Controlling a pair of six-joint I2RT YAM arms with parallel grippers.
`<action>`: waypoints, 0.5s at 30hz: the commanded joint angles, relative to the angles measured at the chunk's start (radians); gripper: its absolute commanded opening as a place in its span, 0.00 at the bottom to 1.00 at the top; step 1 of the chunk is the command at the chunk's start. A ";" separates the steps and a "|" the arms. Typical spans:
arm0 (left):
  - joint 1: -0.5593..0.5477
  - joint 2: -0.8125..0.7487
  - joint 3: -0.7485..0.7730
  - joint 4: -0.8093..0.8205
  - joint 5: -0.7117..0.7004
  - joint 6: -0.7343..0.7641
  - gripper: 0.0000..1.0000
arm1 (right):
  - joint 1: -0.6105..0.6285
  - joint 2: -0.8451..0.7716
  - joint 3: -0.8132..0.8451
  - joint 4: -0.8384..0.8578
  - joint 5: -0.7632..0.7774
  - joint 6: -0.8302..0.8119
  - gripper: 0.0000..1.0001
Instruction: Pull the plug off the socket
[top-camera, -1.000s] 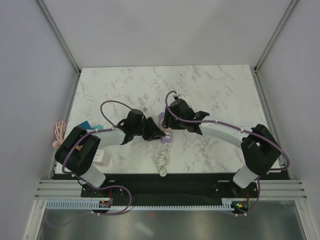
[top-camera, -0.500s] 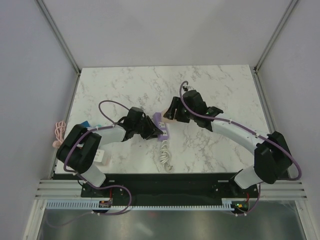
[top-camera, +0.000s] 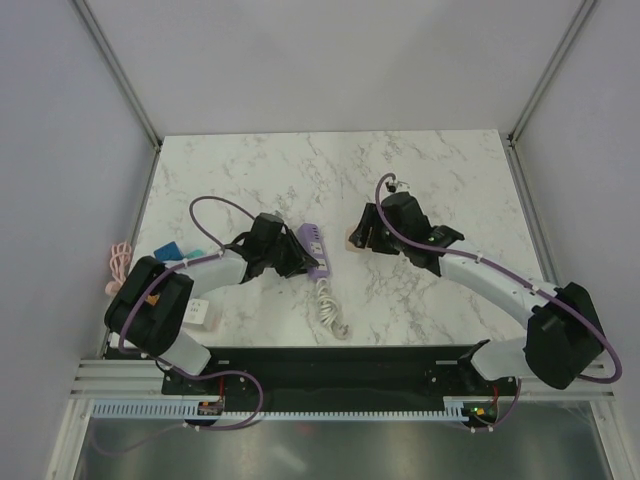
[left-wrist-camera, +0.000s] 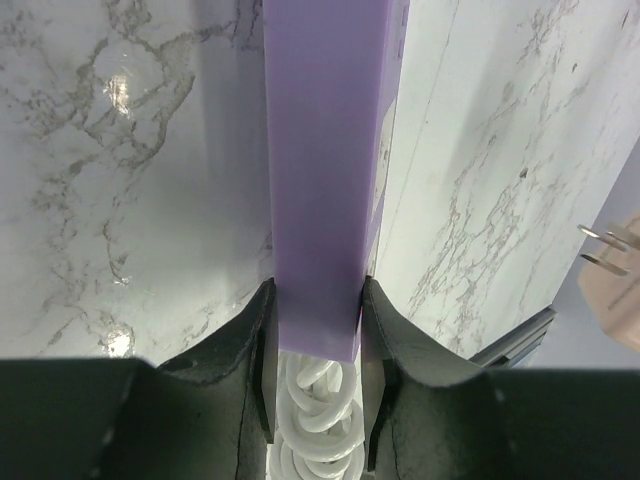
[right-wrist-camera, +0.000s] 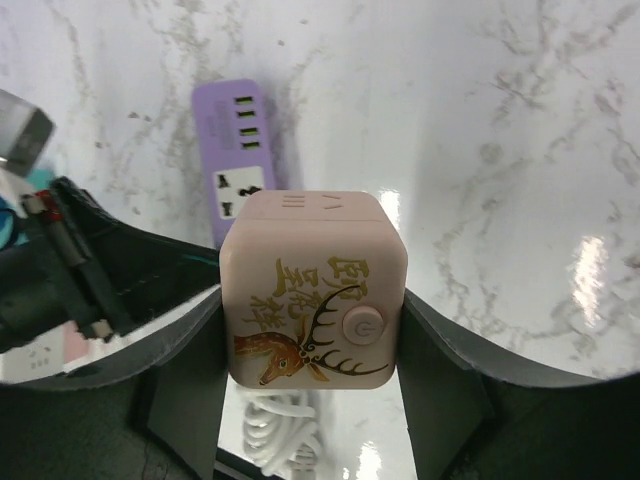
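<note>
The socket (top-camera: 314, 249) is a slim purple strip lying on the marble, with its coiled white cord (top-camera: 329, 306) trailing toward the near edge. My left gripper (top-camera: 291, 259) is shut on the strip's cord end; in the left wrist view both black fingers (left-wrist-camera: 262, 335) press the sides of the socket (left-wrist-camera: 320, 170). The plug (right-wrist-camera: 312, 285), a beige cube with a gold deer print and a round button, is clamped in my right gripper (right-wrist-camera: 312, 305). It hangs clear of the socket (right-wrist-camera: 238, 140), to its right (top-camera: 353, 240). Its metal prongs (left-wrist-camera: 606, 240) show bare.
A blue object (top-camera: 168, 250) and a small white box (top-camera: 203, 314) lie by the left arm. A pink cord (top-camera: 120, 265) hangs off the table's left edge. Metal frame posts and grey walls enclose the table on three sides.
My right gripper has drawn away to the right with the plug, which has come out of the strip. The left gripper has swung the strip slightly left, still shut on it.
</note>
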 joint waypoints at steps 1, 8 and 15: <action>0.011 -0.004 -0.013 -0.067 -0.052 0.110 0.02 | -0.001 -0.096 -0.066 0.011 0.097 -0.048 0.00; 0.013 0.013 -0.027 0.026 0.019 0.133 0.02 | -0.001 -0.225 -0.209 0.069 0.265 -0.082 0.00; 0.013 0.032 -0.024 0.060 0.074 0.156 0.02 | -0.006 -0.280 -0.300 0.106 0.330 -0.062 0.00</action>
